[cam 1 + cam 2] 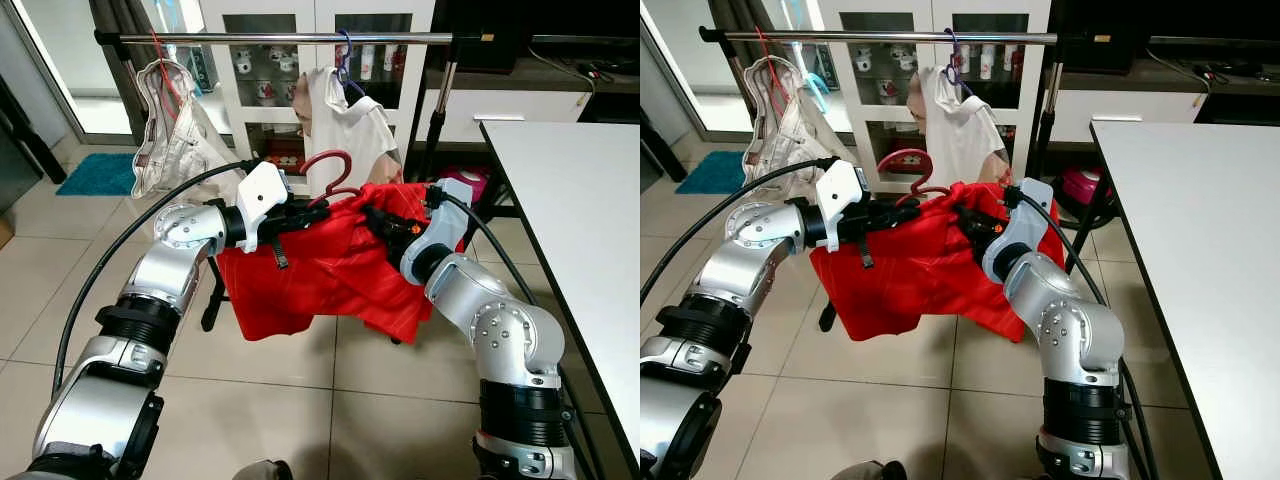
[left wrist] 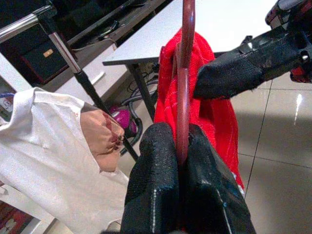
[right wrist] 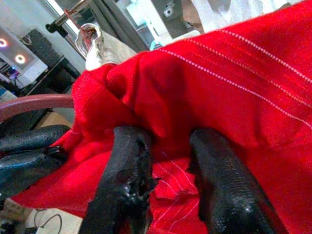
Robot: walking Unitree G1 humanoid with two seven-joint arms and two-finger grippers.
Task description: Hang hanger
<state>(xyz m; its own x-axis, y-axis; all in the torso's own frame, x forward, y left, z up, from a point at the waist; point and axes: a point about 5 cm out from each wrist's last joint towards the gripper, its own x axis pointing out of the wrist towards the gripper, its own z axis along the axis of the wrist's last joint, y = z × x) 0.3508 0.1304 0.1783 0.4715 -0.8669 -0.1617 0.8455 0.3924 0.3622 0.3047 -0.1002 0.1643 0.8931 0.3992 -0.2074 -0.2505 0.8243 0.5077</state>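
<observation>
A dark red hanger [image 1: 325,165] carries a red garment [image 1: 320,270] with thin white stripes, held in mid-air below the clothes rail [image 1: 300,38]. My left gripper [image 2: 179,141] is shut on the hanger's left shoulder, beside the neck. My right gripper [image 3: 168,141] comes in from the right side, its fingers [image 3: 129,165] open at the red cloth near the collar. The hook sits lower than the rail and in front of it. The hanger's left shoulder is out of the cloth.
On the rail hang a white shirt [image 1: 345,120] on a blue hanger [image 1: 343,60] and a beige garment [image 1: 170,130] at the left end. A white table [image 1: 580,220] stands on the right. A cabinet [image 1: 260,70] is behind, and a pink appliance [image 1: 470,182] on the floor.
</observation>
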